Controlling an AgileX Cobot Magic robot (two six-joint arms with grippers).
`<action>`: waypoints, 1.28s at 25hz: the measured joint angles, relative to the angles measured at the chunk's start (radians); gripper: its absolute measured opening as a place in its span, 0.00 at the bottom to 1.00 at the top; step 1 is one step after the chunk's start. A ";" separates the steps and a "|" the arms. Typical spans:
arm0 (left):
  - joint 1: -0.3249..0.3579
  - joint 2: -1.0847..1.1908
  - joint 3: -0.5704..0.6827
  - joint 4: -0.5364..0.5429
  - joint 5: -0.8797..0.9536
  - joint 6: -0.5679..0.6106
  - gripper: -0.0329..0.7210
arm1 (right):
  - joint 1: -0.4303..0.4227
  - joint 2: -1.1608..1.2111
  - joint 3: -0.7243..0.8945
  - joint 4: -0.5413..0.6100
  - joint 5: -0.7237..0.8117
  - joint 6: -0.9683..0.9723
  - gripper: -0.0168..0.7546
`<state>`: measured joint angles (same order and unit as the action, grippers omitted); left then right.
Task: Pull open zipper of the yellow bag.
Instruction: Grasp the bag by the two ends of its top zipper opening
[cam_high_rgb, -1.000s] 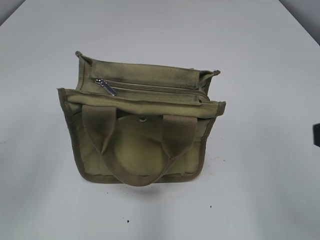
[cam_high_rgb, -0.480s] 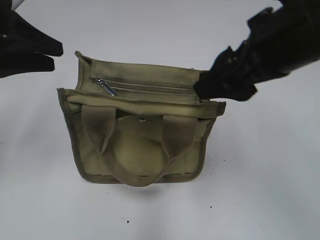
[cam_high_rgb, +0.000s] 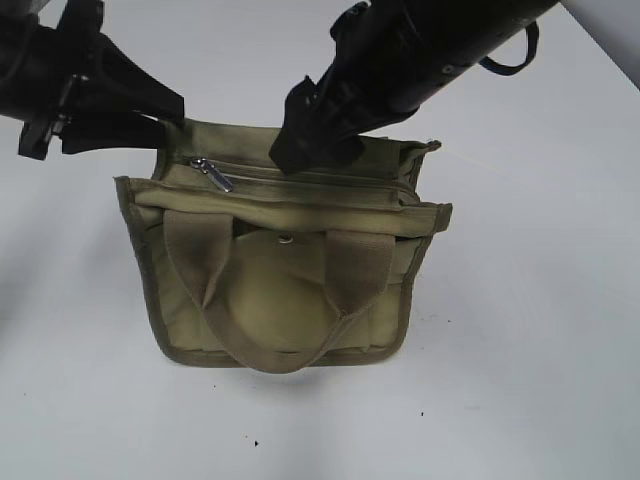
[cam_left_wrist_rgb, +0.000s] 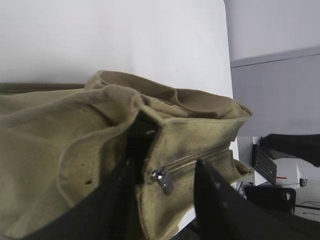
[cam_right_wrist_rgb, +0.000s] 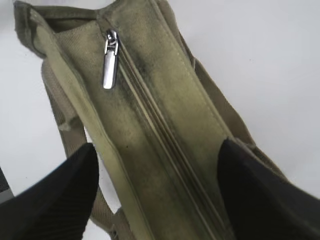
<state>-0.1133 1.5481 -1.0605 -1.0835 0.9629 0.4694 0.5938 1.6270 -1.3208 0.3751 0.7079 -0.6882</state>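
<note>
The yellow bag (cam_high_rgb: 280, 290) stands upright mid-table, its zipper (cam_high_rgb: 310, 177) running closed along the top with the silver pull tab (cam_high_rgb: 212, 173) at the left end. My left gripper (cam_high_rgb: 172, 118) is at the bag's top left corner, open; in the left wrist view its fingers (cam_left_wrist_rgb: 220, 200) straddle that end of the bag (cam_left_wrist_rgb: 75, 140), the pull tab (cam_left_wrist_rgb: 164, 180) between them and untouched. My right gripper (cam_high_rgb: 300, 155) reaches over the middle of the top, open wide. Its fingers (cam_right_wrist_rgb: 50, 195) flank the zipper (cam_right_wrist_rgb: 160, 145); the pull tab (cam_right_wrist_rgb: 110, 60) lies ahead.
Two webbing handles (cam_high_rgb: 345, 275) droop over the bag's front, where a round metal snap (cam_high_rgb: 287, 239) sits on the pocket. The white table (cam_high_rgb: 520, 350) surrounds the bag. A dark object (cam_left_wrist_rgb: 272, 165) lies beyond the table's far edge.
Both arms came into view and closed in on the bag: the left to its top left corner, the right from the upper right to over the zipper's middle. The bag has not moved.
</note>
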 joint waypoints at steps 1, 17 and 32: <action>-0.014 0.007 -0.009 0.000 -0.009 0.000 0.46 | 0.004 0.022 -0.016 0.000 0.000 -0.001 0.77; -0.092 0.123 -0.055 -0.076 -0.114 0.025 0.26 | 0.062 0.109 -0.097 -0.004 -0.068 -0.089 0.69; -0.096 0.125 -0.054 -0.115 -0.124 0.074 0.09 | 0.088 0.223 -0.099 -0.007 -0.202 -0.108 0.61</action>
<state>-0.2091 1.6733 -1.1144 -1.1983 0.8390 0.5434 0.6822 1.8499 -1.4194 0.3677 0.5058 -0.7963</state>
